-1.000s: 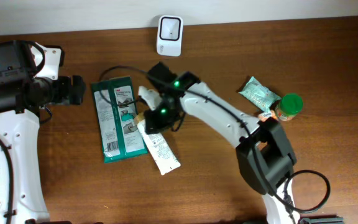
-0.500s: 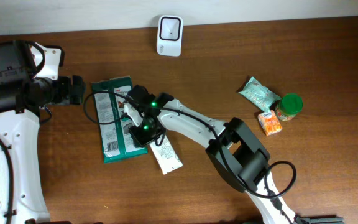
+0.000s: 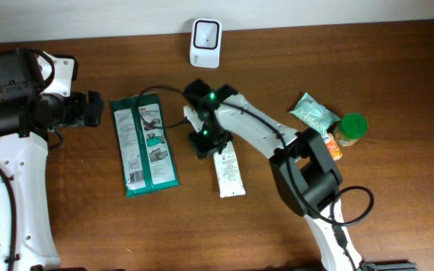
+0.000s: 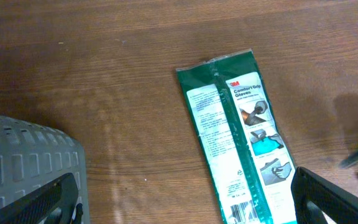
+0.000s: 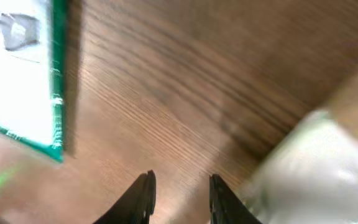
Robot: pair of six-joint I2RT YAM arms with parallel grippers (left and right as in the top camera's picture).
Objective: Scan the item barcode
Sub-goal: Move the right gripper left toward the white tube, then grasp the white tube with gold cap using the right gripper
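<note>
Since the earlier frames your right hand [image 3: 204, 142] has swung back from over the green glove packet [image 3: 143, 143], and the white tube [image 3: 229, 172] has come with it: a second ago it lay tilted with one end on the packet's edge, and it now lies on bare table [image 3: 398, 218], clear of the packet and nearly parallel to it. Right hand: fingers [image 5: 143, 196] only narrowly parted in the wrist view, bare wood between them, nothing gripped. The tube shows as a white blur just beside the outer finger, off to that finger's side. You cannot tell from either view whether it touches the hand. The green packet's corner sits on the opposite side of that hand, apart from the fingers. Beyond the right hand, toward the far table edge, the white barcode scanner [image 3: 206, 42] stands well apart from the tube. The tube's print faces up, but it is too small to make out a barcode. Left hand [image 3: 94, 109]: fingers spread wide, holding nothing, hovering just off the top end of the green packet, which fills the middle of its wrist view. Well away from both hands, past the right arm, a pale green pouch [image 3: 312, 114], a green-lidded jar [image 3: 351, 128] and a small orange box [image 3: 330, 149] sit clustered together.
</note>
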